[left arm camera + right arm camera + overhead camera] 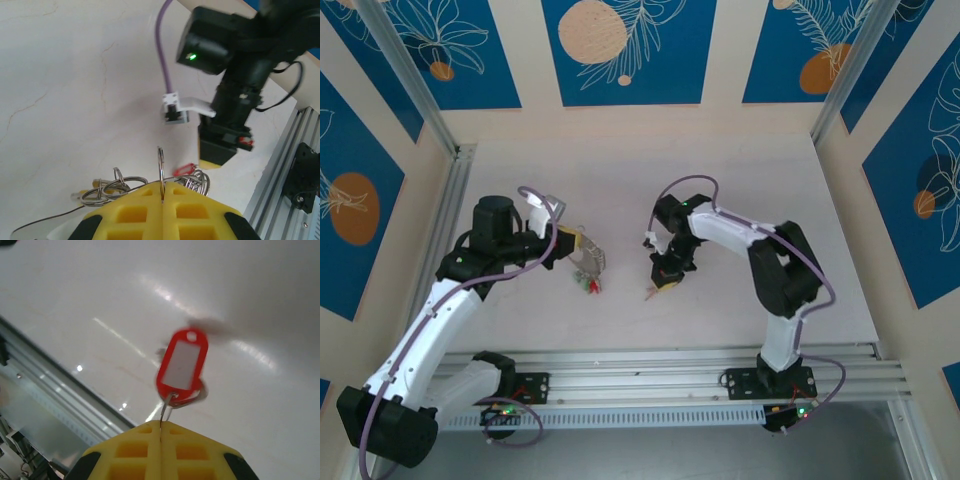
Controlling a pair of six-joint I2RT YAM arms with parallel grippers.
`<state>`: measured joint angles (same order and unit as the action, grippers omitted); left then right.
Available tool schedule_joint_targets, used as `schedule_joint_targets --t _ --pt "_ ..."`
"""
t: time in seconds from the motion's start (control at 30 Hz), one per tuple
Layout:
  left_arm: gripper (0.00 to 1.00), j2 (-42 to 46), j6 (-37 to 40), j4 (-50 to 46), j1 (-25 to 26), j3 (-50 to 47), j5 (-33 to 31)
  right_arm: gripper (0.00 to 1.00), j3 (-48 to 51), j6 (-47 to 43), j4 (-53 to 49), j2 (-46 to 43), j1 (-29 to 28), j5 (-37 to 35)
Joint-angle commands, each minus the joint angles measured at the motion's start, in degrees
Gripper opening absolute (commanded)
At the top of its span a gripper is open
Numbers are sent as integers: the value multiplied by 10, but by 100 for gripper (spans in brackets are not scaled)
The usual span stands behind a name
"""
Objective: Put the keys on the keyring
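Over the pale bench (720,180), left of centre: left end effector (570,244), pinching the thin grey metal keyring (161,159), upright and edge-on. Just beside it toward the near edge, on the bench: heap of small silvery keys (588,281) and rings. Well apart to the right: right end effector (663,288), clamping the red plastic-headed key (182,362) just beyond its tips.

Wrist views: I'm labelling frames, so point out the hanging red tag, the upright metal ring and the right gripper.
red tag (182,365): right wrist view, on its white label.
metal ring (161,162): left wrist view, on its thin upright edge.
right gripper (160,425): right wrist view, on the seam between its yellow fingertips.
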<state>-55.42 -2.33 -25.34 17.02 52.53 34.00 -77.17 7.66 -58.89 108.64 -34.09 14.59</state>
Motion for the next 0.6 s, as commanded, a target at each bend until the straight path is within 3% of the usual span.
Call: schedule_joint_targets --t 0.0,0.27,0.57 --pt "0 20 -3 35 -8 -1 16 0 -51 -37 -25 57 3 -7" --pt "0 18 0 36 -13 -4 20 0 -152 -52 -41 135 7 -37" --pt "0 10 -11 50 -18 -6 39 22 -121 -30 -5 82 9 -87"
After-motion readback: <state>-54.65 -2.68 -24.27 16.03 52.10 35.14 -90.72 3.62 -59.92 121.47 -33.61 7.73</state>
